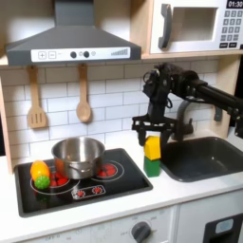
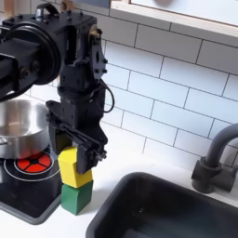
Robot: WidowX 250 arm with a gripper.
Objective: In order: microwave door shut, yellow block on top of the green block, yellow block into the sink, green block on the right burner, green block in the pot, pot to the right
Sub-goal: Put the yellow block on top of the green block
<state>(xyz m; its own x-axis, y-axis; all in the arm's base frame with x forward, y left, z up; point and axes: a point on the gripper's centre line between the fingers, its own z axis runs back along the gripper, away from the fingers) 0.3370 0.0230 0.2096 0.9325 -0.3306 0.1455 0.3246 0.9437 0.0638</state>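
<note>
The yellow block [image 1: 152, 150] [image 2: 74, 169] stands stacked on the green block [image 1: 152, 168] [image 2: 77, 198] on the white counter, between the cooktop and the sink [image 1: 204, 158] [image 2: 158, 212]. My gripper [image 1: 152, 139] [image 2: 75, 149] hangs straight above the stack, open, with its fingertips on either side of the yellow block's top edge. The microwave door [image 1: 190, 27] is closed at the upper right of the first exterior view. The pot [image 1: 78, 154] [image 2: 17, 125] sits at the back of the cooktop, left of the right burner [image 1: 106, 171] [image 2: 31, 165].
A round orange and green toy fruit [image 1: 40, 173] lies on the left burner. The dark faucet [image 1: 182, 119] [image 2: 218, 160] rises behind the sink. Two wooden utensils [image 1: 84, 100] hang on the tiled wall under the range hood [image 1: 71, 43].
</note>
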